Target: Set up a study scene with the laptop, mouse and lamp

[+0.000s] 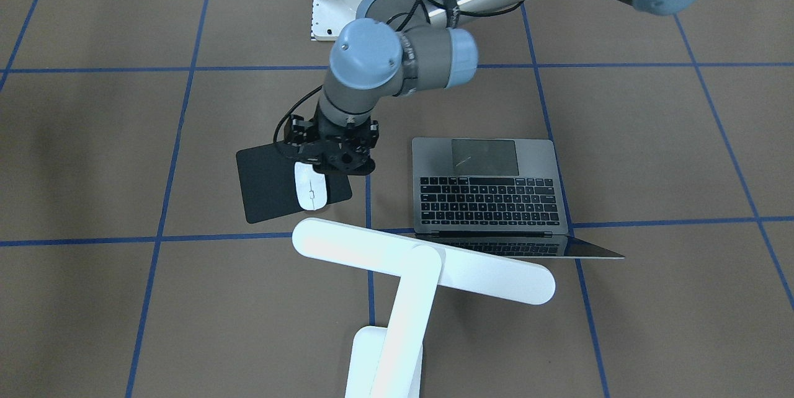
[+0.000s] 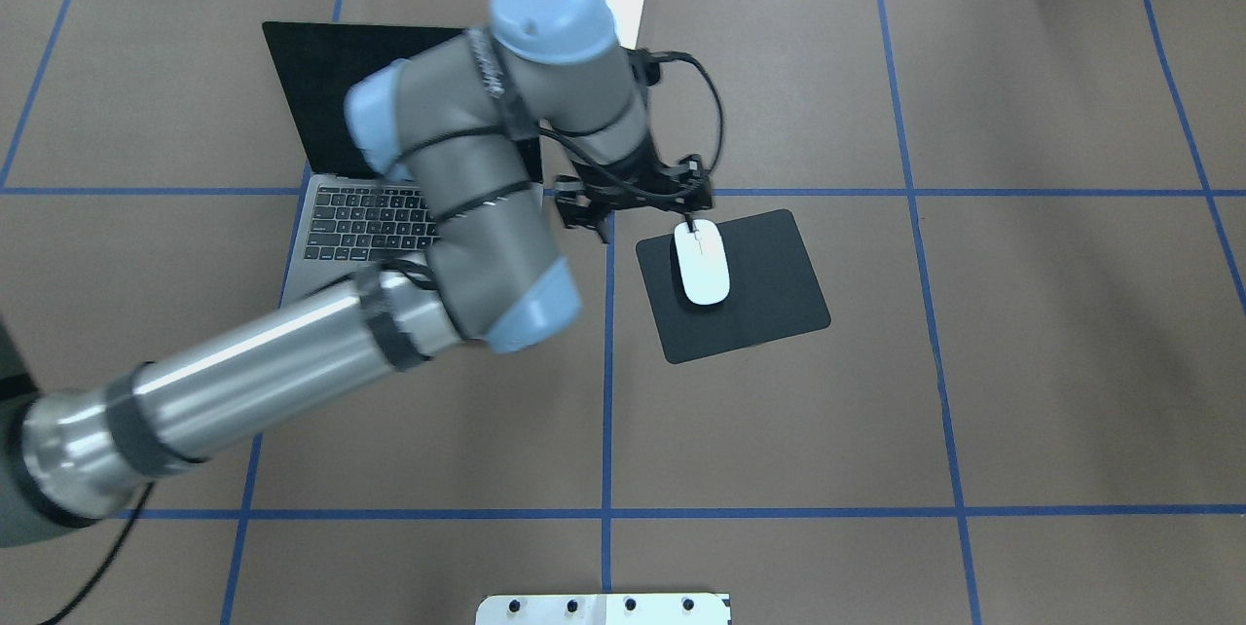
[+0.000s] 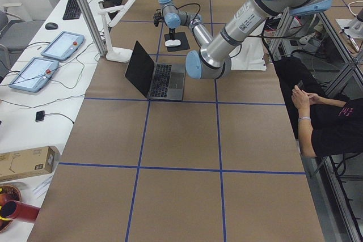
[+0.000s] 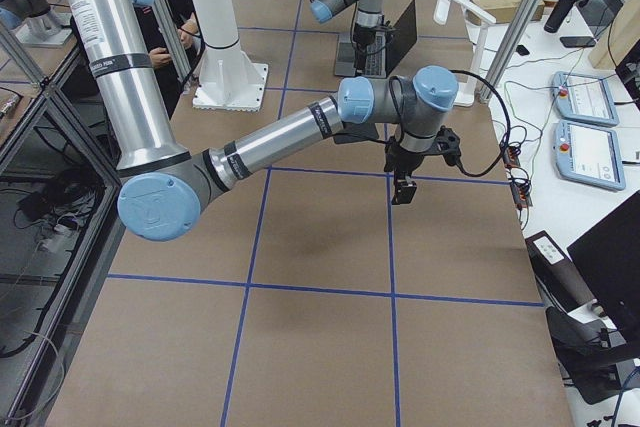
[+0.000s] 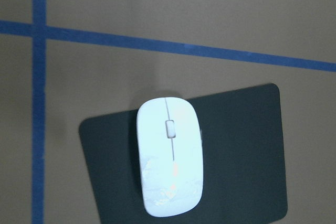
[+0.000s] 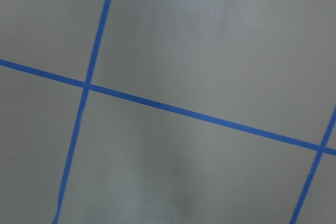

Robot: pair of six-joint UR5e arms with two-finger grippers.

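Hovering just above the mouse (image 5: 169,156), the left gripper (image 1: 335,162) hid its fingers, so whether wide or narrow, I couldn't tell. Same for the right gripper (image 4: 405,185). The mouse lay on the black pad (image 5: 247,145), right of the open laptop (image 1: 487,190), with the lamp (image 1: 422,261) beyond. Placement looked done; next, a clean lift. Brown table (image 2: 1022,362), blue tape grid, a person (image 3: 329,117) seated alongside.

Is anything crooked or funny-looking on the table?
Yes, a little. The black mouse pad lies turned, not lined up with the blue tape lines or the laptop. The mouse sits at its edge, one end poking just over.
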